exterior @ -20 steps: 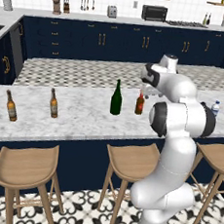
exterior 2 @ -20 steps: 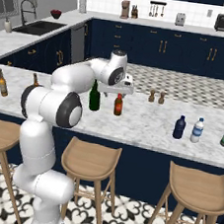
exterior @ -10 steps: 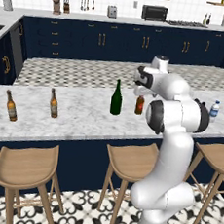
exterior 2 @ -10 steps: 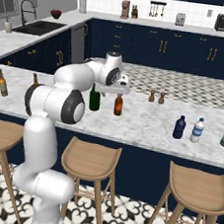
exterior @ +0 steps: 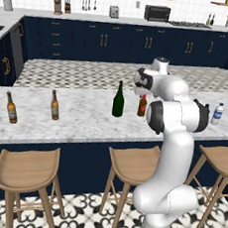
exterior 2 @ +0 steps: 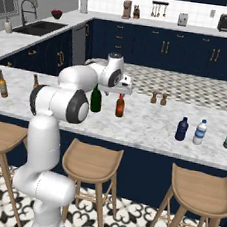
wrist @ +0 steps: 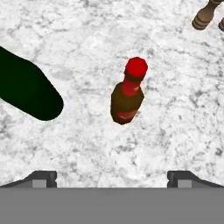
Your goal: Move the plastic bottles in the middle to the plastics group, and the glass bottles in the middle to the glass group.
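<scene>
I am hovering my gripper (wrist: pixel 112 177) above the marble counter (exterior: pixel 85 118), jaws spread wide and grasping nothing; the short reddish-brown bottle (wrist: pixel 127 95) with its red top is standing upright right below me, untouched; the green wine bottle (exterior: pixel 118 101) is standing just to its left; the two amber beer bottles (exterior: pixel 54 105) are waiting far left; the navy bottle (exterior 2: pixel 182 129) is sitting beside the clear water bottle (exterior 2: pixel 200 132) at the right.

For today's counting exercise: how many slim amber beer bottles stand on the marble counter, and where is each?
2. One amber beer bottle stands near the counter's left end; the second amber beer bottle stands just right of it, well left of the green wine bottle. The arm may hide others.
</scene>
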